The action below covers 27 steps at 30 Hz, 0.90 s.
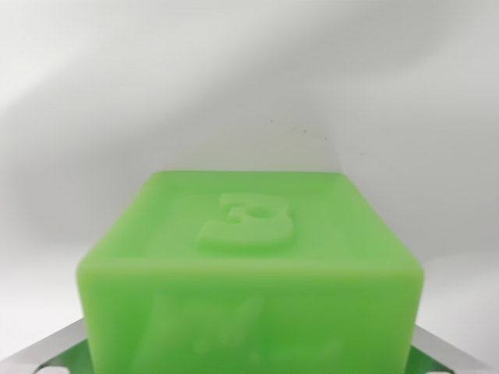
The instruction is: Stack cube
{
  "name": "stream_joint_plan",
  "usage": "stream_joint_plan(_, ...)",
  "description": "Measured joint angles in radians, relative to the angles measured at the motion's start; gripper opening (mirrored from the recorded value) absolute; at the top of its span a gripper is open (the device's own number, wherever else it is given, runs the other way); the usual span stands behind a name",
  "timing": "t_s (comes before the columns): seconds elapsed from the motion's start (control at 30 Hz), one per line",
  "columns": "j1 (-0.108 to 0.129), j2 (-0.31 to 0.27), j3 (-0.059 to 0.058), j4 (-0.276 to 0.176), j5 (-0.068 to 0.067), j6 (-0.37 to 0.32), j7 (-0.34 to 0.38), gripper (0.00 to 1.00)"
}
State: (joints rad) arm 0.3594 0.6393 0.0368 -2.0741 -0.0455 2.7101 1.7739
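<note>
Nearest the lens, at the bottom edge of the wrist view: two metal fingers (47, 347), one at each lower corner, pressed against the sides of a green cube (249, 265). Gripper (249, 366) clamped on that cube, pads touching its flanks, green reflected in the metal. Filling the lower half of the frame: the cube itself, bright translucent green, front face bearing faint raised marks too blurred to read. On the top face, a raised emblem (248, 224), rounded with a small hole, shape hard to name. Beyond the cube: a plain white surface (234, 93), softly shaded, with a few tiny dark specks (304, 132) near the middle.
</note>
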Motion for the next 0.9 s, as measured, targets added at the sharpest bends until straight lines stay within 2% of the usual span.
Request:
stream_joint_plan(0.53,0.000,-0.007,0.000,-0.001,0.000,-0.003,0.000,0.00)
stream_joint_plan(0.9,0.000,-0.061,0.001,-0.018,0.000,-0.039,0.000,0.00)
